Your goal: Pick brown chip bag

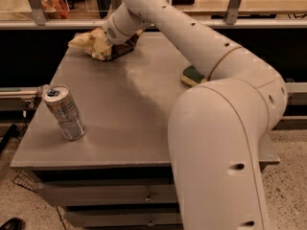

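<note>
The brown chip bag (92, 44) lies crumpled at the far left of the grey table (139, 104), its pale yellow end pointing left and its dark brown part tucked under the arm's wrist. My gripper (116, 43) is at the end of the white arm that reaches across the table, right on the bag's middle. The wrist hides where gripper and bag meet.
A silver drink can (64, 112) stands tilted near the table's front left edge. A green-and-yellow sponge (193, 75) lies at the right, beside the arm. The arm's large white elbow (220, 143) covers the table's right front. A railing runs behind the table.
</note>
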You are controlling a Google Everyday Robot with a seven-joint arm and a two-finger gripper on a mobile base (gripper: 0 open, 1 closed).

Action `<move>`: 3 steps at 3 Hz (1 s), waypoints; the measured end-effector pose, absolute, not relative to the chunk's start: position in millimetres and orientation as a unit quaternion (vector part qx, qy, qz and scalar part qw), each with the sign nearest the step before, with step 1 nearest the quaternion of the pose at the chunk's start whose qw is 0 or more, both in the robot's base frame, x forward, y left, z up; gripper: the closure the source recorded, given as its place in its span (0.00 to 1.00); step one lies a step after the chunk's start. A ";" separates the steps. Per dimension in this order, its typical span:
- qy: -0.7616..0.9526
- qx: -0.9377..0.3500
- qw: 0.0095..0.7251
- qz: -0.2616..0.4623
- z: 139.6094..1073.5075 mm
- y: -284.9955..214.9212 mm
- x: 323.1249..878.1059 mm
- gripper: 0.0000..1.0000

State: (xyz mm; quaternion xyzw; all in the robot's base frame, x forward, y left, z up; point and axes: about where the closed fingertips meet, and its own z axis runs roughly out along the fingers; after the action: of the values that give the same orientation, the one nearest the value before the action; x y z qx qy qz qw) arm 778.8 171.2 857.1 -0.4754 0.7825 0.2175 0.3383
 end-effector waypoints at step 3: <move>0.688 -0.544 0.423 0.230 964.6 100.3 646.3 0.02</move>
State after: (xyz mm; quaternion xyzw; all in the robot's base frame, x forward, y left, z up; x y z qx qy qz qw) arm 646.3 100.3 964.6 -0.5435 0.6875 0.2302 0.4230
